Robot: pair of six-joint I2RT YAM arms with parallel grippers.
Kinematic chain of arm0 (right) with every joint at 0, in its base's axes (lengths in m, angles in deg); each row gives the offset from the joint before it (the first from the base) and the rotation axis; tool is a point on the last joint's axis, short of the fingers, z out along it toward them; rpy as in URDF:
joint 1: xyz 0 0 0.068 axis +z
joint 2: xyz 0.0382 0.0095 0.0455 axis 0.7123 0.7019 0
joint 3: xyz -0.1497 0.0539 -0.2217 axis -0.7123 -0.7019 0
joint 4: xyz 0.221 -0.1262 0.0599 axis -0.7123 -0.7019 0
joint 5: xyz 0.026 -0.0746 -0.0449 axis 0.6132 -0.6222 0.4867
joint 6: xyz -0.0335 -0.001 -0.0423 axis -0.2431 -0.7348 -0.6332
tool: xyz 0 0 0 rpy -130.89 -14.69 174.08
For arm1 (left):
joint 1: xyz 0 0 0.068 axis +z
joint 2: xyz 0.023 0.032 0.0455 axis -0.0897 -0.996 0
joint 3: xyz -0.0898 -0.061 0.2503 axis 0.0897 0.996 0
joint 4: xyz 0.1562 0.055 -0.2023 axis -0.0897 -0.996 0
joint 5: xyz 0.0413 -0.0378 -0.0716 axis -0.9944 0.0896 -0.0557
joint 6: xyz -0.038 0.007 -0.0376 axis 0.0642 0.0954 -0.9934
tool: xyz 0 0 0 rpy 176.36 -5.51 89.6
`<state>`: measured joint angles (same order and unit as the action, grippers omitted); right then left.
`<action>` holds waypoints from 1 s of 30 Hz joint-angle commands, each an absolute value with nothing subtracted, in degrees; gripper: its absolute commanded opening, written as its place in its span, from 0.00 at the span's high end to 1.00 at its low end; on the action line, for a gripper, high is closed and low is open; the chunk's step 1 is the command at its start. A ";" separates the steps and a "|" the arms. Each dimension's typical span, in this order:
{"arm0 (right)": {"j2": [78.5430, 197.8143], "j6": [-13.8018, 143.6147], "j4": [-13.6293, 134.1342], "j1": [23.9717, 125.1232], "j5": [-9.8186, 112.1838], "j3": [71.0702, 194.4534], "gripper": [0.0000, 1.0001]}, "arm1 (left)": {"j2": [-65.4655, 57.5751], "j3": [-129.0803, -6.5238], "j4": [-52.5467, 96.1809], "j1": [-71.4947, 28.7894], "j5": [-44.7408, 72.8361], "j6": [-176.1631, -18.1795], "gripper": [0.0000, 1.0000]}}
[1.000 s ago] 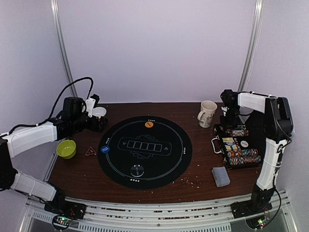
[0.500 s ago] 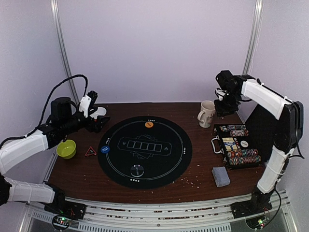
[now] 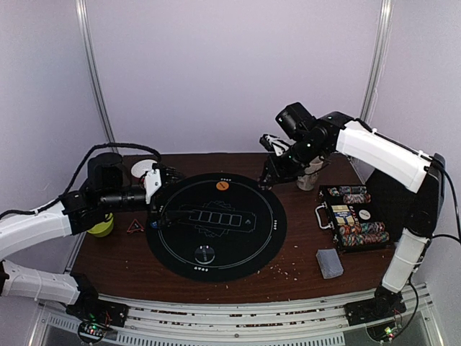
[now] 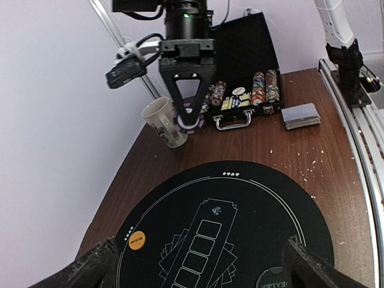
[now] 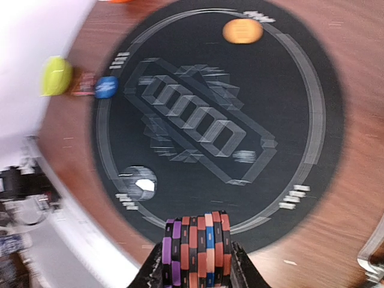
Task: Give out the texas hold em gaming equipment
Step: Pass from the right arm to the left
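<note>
Fingers (image 5: 245,275) of the right gripper (image 5: 197,271) are clamped on a short stack of chips (image 5: 197,246), striped purple, red and blue. The chips stand on edge and fill the gap between the two pads. The stack hangs in the air over the far right rim of the mat (image 3: 252,238), clear of its surface, and in the left wrist view it hangs in front of the mug (image 4: 162,123). The middle of the mat, with its printed row of boxes, is bare. An orange disc (image 3: 222,185) lies near the far edge, the closest piece to the held chips. A blue disc (image 5: 106,87) lies at the left edge and a clear disc (image 3: 205,254) toward the near edge. The left gripper (image 4: 201,267) hovers over the mat's left rim, its fingers spread wide with nothing between them, well apart from the stack. Right of the mat the case (image 4: 246,42) stands open with rows of more chips in it. A grey deck (image 3: 330,263) lies on the table (image 3: 302,252) just nearer than the case, beside the mat's right edge. Left of the mat a red triangle (image 3: 135,227) lies close to the rim, with a green bowl (image 5: 55,75) beyond it near the table's left edge.
</note>
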<state>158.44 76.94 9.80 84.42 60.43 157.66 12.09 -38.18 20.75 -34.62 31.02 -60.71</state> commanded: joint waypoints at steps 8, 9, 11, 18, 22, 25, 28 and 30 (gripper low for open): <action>161.50 89.04 30.39 92.20 82.39 153.68 1.00 | -1.52 -46.04 27.54 -41.08 26.92 -51.28 0.02; 162.09 89.47 30.84 92.63 82.59 153.67 1.00 | -2.44 -46.76 27.61 -41.08 26.61 -51.61 0.02; 162.89 90.15 32.30 93.36 83.52 153.46 1.00 | -4.52 -48.64 26.59 -41.09 25.73 -52.22 0.07; 164.14 91.02 34.61 93.83 84.66 153.32 1.00 | -8.25 -52.10 22.37 -41.08 25.05 -54.11 0.34; 164.47 91.38 35.22 93.82 84.24 153.40 1.00 | -9.61 -53.10 20.38 -41.08 27.66 -53.31 0.27; 164.81 91.41 35.41 93.85 84.18 153.76 1.00 | -10.89 -54.31 18.95 -41.11 26.52 -53.13 0.29; 165.09 91.41 35.39 93.87 84.27 154.34 1.00 | -11.11 -54.40 18.97 -41.13 25.23 -52.46 0.36; 165.35 91.49 35.24 93.77 84.32 154.86 1.00 | -10.90 -54.12 19.14 -41.09 24.74 -51.89 0.39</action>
<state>164.56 91.13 33.76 93.69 82.87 153.33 -10.64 -52.71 18.57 -41.20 25.84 -53.08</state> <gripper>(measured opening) 0.296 0.627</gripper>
